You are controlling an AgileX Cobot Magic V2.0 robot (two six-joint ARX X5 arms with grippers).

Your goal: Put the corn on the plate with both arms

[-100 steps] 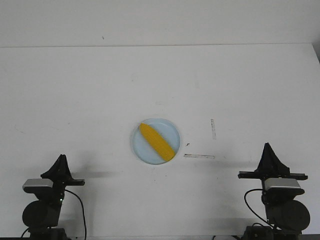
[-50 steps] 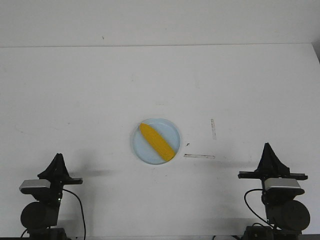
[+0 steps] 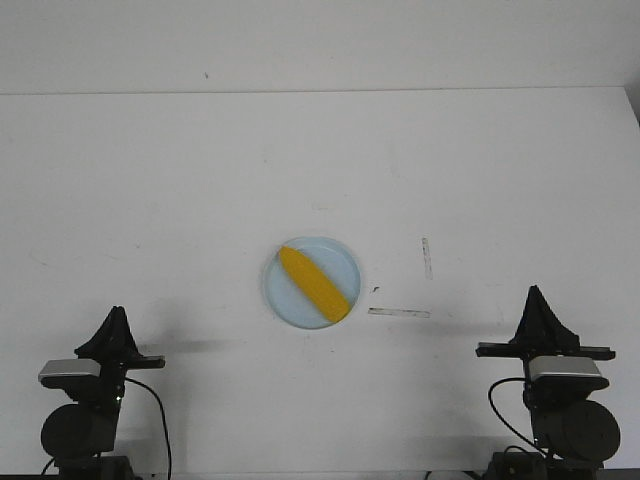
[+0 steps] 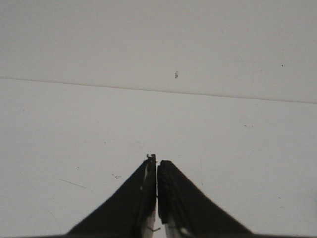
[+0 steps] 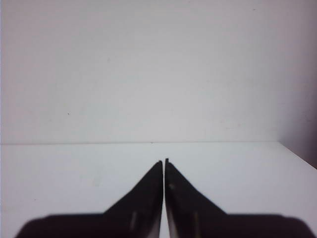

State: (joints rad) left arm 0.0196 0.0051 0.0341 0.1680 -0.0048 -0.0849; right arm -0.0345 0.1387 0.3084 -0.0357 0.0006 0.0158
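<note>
Since the corn (image 3: 314, 283) already lies diagonally across the plate (image 3: 276, 294), well ahead of both jaws, we read left gripper (image 3: 117, 312) and right gripper (image 3: 535, 291) parked at the near desk (image 3: 200, 180) edge, jaws together, empty.

One corn (image 3: 314, 283). One plate (image 3: 344, 260). One worktop (image 3: 150, 200). Two arms, one hand each: left hand (image 3: 117, 318), right hand (image 3: 535, 296).
</note>
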